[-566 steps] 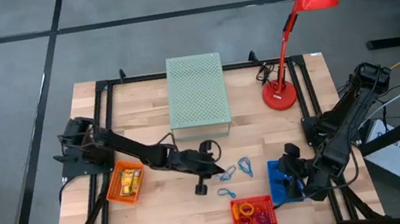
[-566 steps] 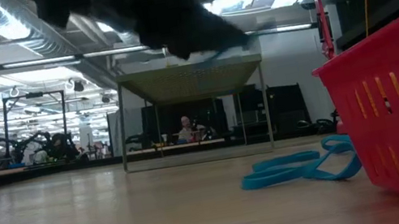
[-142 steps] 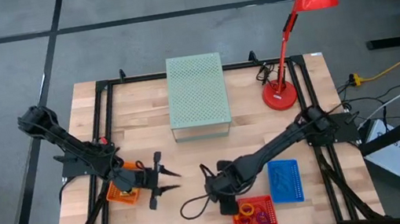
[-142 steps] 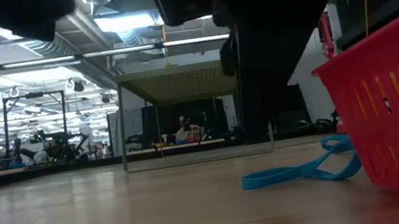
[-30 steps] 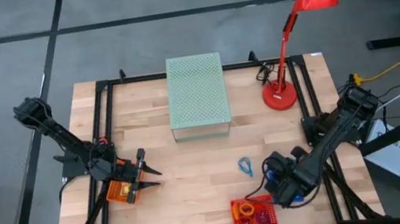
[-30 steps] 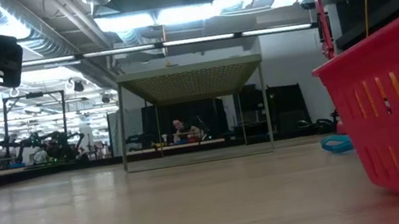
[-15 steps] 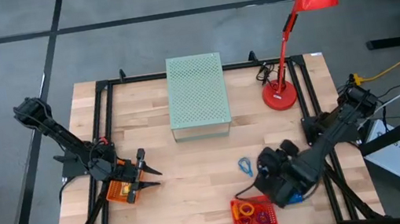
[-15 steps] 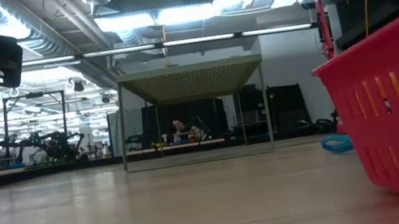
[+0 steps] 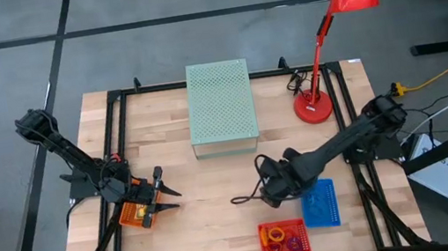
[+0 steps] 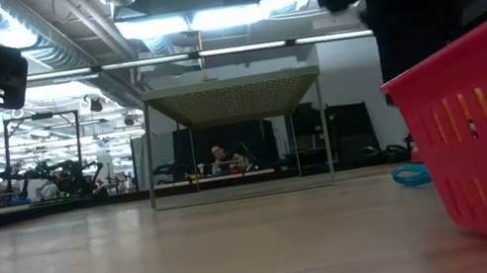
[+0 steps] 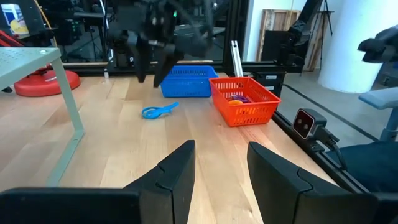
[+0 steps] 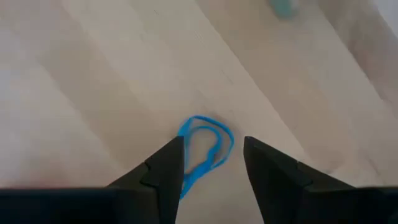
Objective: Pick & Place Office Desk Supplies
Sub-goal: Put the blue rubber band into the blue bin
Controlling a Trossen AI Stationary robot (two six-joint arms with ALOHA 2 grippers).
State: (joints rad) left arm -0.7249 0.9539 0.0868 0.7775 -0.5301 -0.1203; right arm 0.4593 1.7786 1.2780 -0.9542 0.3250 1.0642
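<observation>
Above the middle of the wooden table (image 9: pixel 195 228), the right gripper (image 12: pixel 210 165) hangs over the last loose blue loop (image 12: pixel 204 149), with its two dark fingers spread apart and nothing between them. The loop lies flat on the bare wood, between the pale green perforated box (image 9: pixel 221 108) and the blue basket (image 9: pixel 320 204); the wrist view shows it just beyond the fingertips.

I judge that the step in hand is the approach to pick up this loop. The next move needs a descent until the fingertips straddle the thin band, then a closing close to the table surface, because the loop is very flat and soft-looking.

The left gripper (image 9: pixel 163 197) waits over the orange basket (image 9: pixel 135 215), its fingers open and empty. The red basket (image 9: pixel 284 239) holds ring-shaped clips (image 9: pixel 288 242) in orange and purple. Both baskets seem to be rigid plastic with slotted walls.
</observation>
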